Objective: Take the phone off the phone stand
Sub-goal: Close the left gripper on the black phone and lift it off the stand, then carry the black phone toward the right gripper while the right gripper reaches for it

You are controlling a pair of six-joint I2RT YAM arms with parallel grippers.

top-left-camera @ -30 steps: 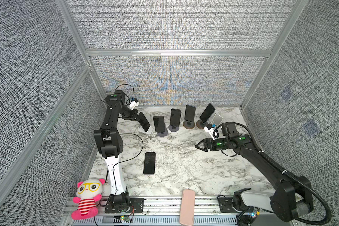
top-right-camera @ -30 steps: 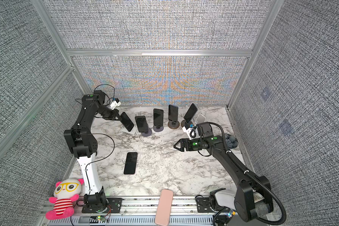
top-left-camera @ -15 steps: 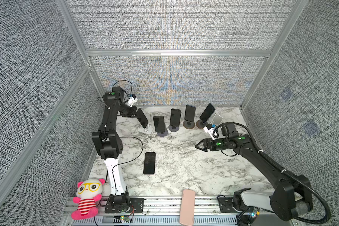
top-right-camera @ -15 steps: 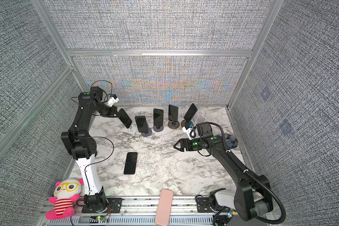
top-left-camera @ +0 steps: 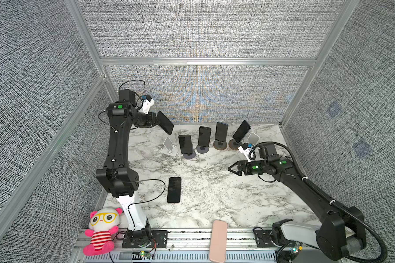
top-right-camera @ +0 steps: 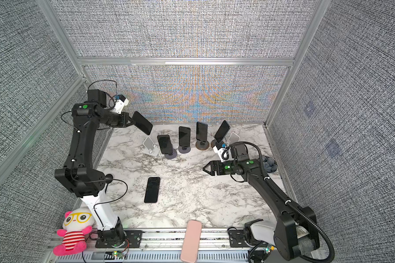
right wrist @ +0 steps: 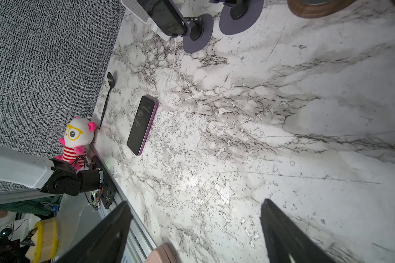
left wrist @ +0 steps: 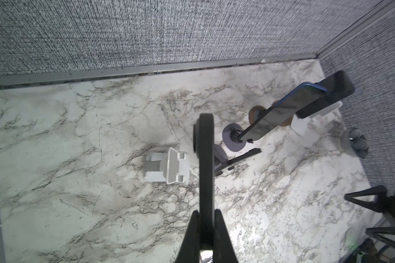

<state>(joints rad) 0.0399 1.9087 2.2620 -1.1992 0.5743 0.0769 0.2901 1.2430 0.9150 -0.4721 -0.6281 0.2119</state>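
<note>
1 marble table [top-left-camera: 214, 186] carries 4 other phones [top-left-camera: 204, 136] propped in a back row. The white stand [top-left-camera: 169, 146] at that row's left end is empty; the phone [top-left-camera: 165, 123] hangs in the air above it, clear of the cradle, so I judge removal done and a handover to my right pincer next. My left pincer [top-left-camera: 156, 121] is clamped on its end; my right pincer [top-left-camera: 232, 168] gapes wide over bare marble, holding nothing.

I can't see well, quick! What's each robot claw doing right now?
Left gripper: shut on the phone.
Right gripper: open, empty.
</note>
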